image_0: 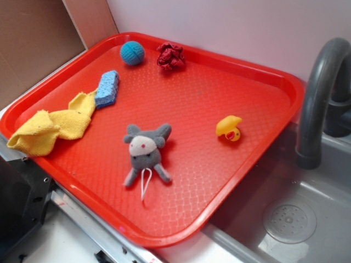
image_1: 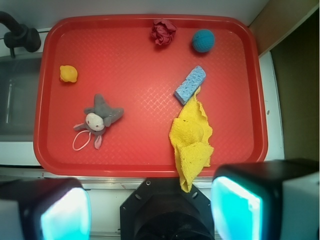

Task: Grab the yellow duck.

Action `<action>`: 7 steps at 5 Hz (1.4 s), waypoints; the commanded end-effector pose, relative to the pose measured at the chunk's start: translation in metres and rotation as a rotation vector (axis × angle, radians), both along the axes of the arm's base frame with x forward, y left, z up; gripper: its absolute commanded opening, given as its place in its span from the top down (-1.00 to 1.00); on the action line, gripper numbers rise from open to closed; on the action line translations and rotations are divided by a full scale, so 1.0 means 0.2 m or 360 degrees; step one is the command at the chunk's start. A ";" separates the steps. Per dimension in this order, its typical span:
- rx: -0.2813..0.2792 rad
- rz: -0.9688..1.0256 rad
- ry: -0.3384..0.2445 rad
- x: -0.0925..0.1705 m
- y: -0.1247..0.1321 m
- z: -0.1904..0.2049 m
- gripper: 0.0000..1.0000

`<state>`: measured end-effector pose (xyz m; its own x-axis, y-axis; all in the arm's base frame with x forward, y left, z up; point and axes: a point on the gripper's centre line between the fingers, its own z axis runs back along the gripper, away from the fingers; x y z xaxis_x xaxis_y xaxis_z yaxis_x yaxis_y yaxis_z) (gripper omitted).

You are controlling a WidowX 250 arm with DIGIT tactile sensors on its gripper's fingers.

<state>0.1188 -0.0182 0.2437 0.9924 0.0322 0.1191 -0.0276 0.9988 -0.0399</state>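
Note:
The yellow duck (image_0: pixel 229 128) is small and glossy with a red-orange beak. It sits on the right part of the red tray (image_0: pixel 208 219) in the exterior view. From the wrist camera the duck (image_1: pixel 68 74) lies at the tray's (image_1: pixel 150 167) far left. My gripper (image_1: pixel 150 212) hangs high over the tray's near edge, far from the duck. Its two cyan pads (image_1: pixel 235 210) stand wide apart with nothing between them. The gripper does not show in the exterior view.
On the tray lie a grey plush toy (image_0: pixel 145 152), a yellow cloth (image_0: pixel 52 129) overhanging the rim, a blue sponge (image_0: pixel 107 89), a teal ball (image_0: pixel 132 53) and a red crumpled wad (image_0: pixel 170 56). A grey faucet (image_0: pixel 321 93) and a sink (image_0: pixel 299 219) stand at the right.

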 end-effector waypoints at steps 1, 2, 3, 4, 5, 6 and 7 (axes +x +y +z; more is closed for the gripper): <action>0.0000 0.0000 0.0000 0.00 0.00 0.00 -1.00; 0.0122 -0.0169 -0.0005 0.09 -0.02 -0.05 -1.00; 0.0230 -0.0443 -0.0085 0.19 -0.07 -0.09 -1.00; 0.0327 -0.0838 -0.0151 0.34 -0.18 -0.15 -1.00; 0.0254 -0.1216 -0.0364 0.40 -0.34 -0.19 -1.00; 0.0258 -0.1504 -0.0345 0.42 -0.42 -0.25 -1.00; 0.0195 -0.1651 -0.0368 0.50 -0.49 -0.34 -1.00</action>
<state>0.2223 -0.1116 0.1630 0.4945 -0.8409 0.2199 0.8383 0.5282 0.1347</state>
